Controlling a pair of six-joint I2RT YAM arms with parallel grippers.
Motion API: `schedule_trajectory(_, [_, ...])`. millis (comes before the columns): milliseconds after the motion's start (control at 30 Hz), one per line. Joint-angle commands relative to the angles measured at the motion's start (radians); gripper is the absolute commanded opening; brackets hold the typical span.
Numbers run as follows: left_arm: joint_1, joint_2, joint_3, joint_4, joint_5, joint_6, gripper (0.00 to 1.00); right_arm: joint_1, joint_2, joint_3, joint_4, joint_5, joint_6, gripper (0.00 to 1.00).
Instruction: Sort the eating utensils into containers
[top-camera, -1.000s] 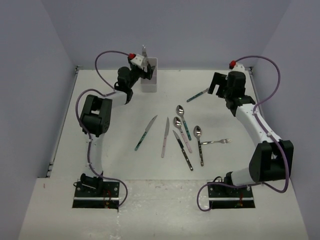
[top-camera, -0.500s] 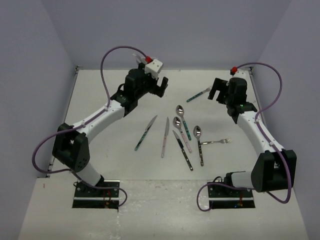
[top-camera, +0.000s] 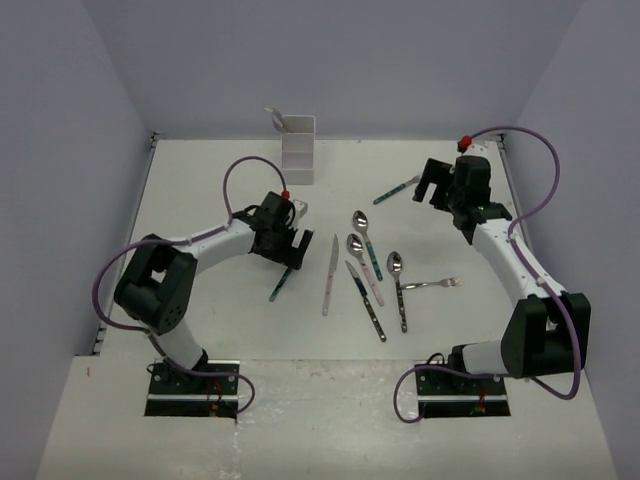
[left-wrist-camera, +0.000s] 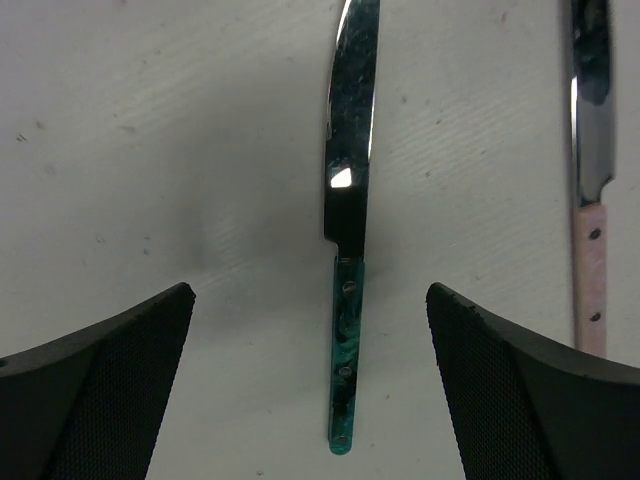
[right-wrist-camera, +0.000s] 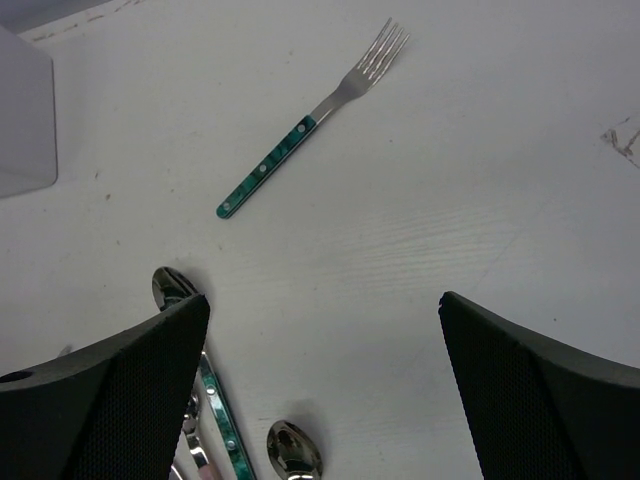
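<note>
The left gripper (left-wrist-camera: 308, 300), fingers spread wide and holding nothing, hovers over a teal knife (left-wrist-camera: 348, 230) lying flat on the table (top-camera: 200, 180). A second ago it stood at the holder (top-camera: 298, 150) by the far edge. A slim piece (top-camera: 274, 117) now leans out of the holder's rim (probably the utensil just dropped, though too small to be sure). That suggests one item sorted and the knife next. The right gripper (right-wrist-camera: 325, 300), likewise open and empty, hangs near a teal fork (right-wrist-camera: 300, 125). Other utensils (top-camera: 365, 275) lie loose mid-table. The tabletop is white and faintly scuffed, with plain lavender walls (top-camera: 400, 60) around it.
</note>
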Motion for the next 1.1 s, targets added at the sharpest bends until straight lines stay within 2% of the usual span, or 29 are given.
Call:
schedule_trajectory(0, [-0.017,0.054,0.007,-0.078,0.020,-0.010,1.00,0.001,-0.018,0.040,-0.027,0.061,0.029,0.99])
schedule_trajectory(100, [-0.032,0.063,0.001,-0.098,0.023,0.013,0.95,0.001,-0.015,0.075,-0.085,0.168,0.075,0.99])
schedule_trajectory(200, [-0.035,0.074,-0.010,-0.109,0.023,0.018,0.80,0.001,0.031,0.161,-0.215,0.283,0.133,0.99])
schedule_trajectory(233, [-0.035,0.081,-0.015,-0.109,0.023,0.019,0.67,0.001,0.055,0.191,-0.290,0.320,0.151,0.99])
schedule_trajectory(300, [-0.035,0.092,-0.015,-0.111,0.020,0.021,0.52,0.001,0.071,0.204,-0.306,0.337,0.156,0.99])
schedule_trajectory(333, [-0.035,0.101,-0.015,-0.111,0.012,0.021,0.38,0.002,0.075,0.209,-0.309,0.337,0.159,0.99])
schedule_trajectory(367, [-0.035,0.106,-0.012,-0.111,0.010,0.020,0.31,0.002,0.083,0.216,-0.312,0.337,0.164,0.99])
schedule_trajectory(400, [-0.035,0.109,-0.010,-0.112,0.010,0.021,0.17,0.001,0.086,0.219,-0.317,0.335,0.165,0.99])
schedule_trajectory(467, [-0.035,0.114,-0.004,-0.112,0.013,0.023,0.00,0.002,0.095,0.233,-0.325,0.326,0.173,0.99])
schedule_trajectory(700, [-0.035,0.019,0.070,-0.063,-0.010,0.047,0.00,0.002,0.123,0.278,-0.348,0.328,0.187,0.99])
schedule_trajectory(800, [-0.035,-0.067,0.080,0.088,-0.002,0.059,0.00,0.002,0.112,0.259,-0.308,0.320,0.179,0.99])
schedule_trajectory(900, [-0.035,-0.139,0.056,0.323,-0.066,0.052,0.00,0.001,0.101,0.232,-0.260,0.302,0.170,0.99])
schedule_trajectory(933, [-0.035,-0.153,0.042,0.498,-0.094,0.059,0.00,0.001,0.101,0.224,-0.250,0.297,0.165,0.99])
schedule_trajectory(967, [-0.035,-0.165,0.033,0.576,-0.135,0.056,0.00,0.001,0.104,0.224,-0.237,0.295,0.164,0.99])
schedule_trajectory(1067, [-0.034,-0.143,0.042,0.851,-0.272,0.081,0.00,0.001,0.115,0.224,-0.220,0.288,0.149,0.99])
